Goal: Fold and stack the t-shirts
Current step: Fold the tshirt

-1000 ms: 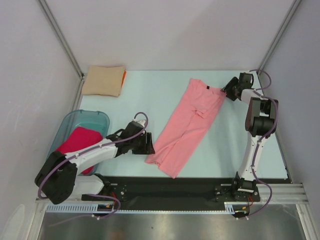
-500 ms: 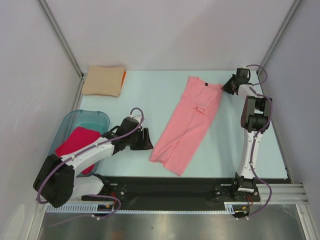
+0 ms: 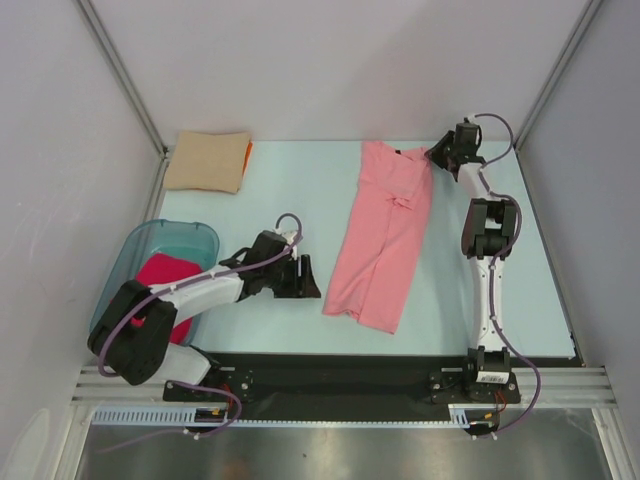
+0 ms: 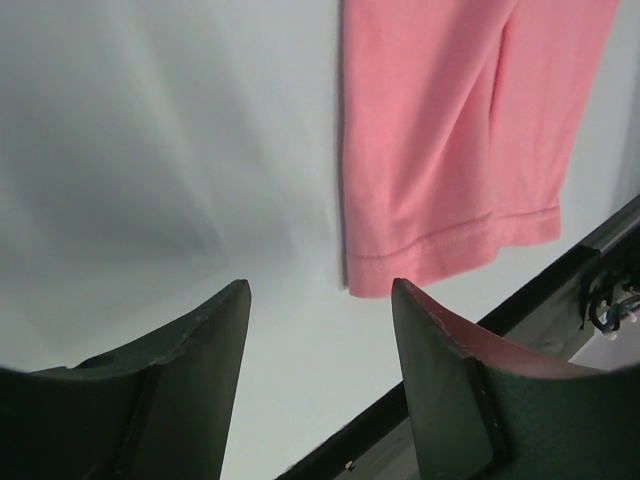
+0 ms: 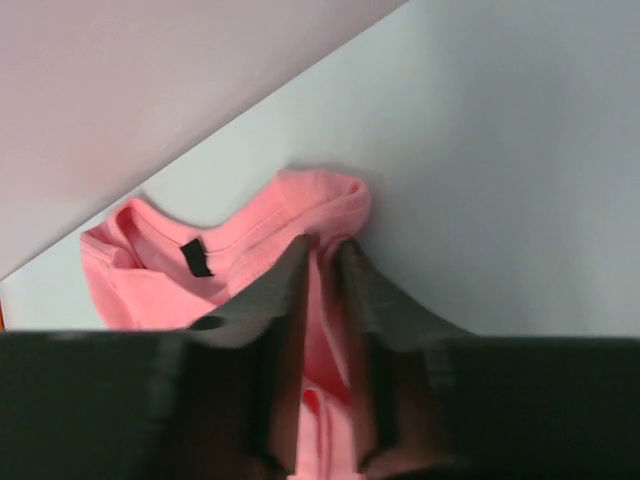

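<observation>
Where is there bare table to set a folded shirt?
Widest: between the tan stack and the salmon-pink shirt, far centre. Also the near right corner beside the right arm. Crowded near left: teal tub, left gripper.

Table (image 3: 290, 180) bare (far side) beside shirt (image 3: 385, 235).

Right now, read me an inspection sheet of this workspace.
Surface: pale table, no spills seen.
Job's things: salmon-pink shirt lying lengthwise, partly folded; tan shirt folded far left, orange shirt at its edge; crimson shirt in teal tub.
Clutter: teal tub, near left.
Grippers: left gripper jaws open, empty, near the hem; right gripper jaws shut on the salmon-pink shirt's collar end.
Cables: purple cables looped along both arms, clear of cloth.
Surroundings: plain walls, metal posts.
</observation>
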Action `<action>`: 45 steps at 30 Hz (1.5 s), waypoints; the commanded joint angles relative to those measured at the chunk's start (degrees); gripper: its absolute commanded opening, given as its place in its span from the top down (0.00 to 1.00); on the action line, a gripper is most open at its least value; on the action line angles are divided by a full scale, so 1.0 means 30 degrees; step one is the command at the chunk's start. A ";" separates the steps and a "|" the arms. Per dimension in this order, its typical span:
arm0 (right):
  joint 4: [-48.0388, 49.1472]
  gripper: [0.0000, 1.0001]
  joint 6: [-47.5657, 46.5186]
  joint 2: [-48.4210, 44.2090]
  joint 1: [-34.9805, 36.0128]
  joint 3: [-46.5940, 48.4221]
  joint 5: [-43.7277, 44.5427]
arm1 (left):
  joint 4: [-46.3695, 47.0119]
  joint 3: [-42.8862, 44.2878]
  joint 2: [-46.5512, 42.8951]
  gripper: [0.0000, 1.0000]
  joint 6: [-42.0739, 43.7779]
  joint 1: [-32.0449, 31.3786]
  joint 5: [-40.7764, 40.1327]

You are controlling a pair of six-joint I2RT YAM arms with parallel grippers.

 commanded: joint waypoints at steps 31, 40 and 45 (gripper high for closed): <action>-0.6991 0.35 -0.1287 -3.3901 0.3760 -3.4209 -0.3140 | 0.4287 0.0538 0.4641 0.54 -0.0961 -0.0780 0.2940; -0.4326 0.43 0.2468 -3.5460 0.6629 -3.8664 -0.4755 | 0.4345 0.0801 0.5374 0.67 -0.1547 -0.0868 0.3024; -0.3247 0.43 0.2762 -3.4699 0.7101 -3.9543 -0.4957 | 0.4462 0.0684 0.5287 0.76 -0.1665 -0.0868 0.3024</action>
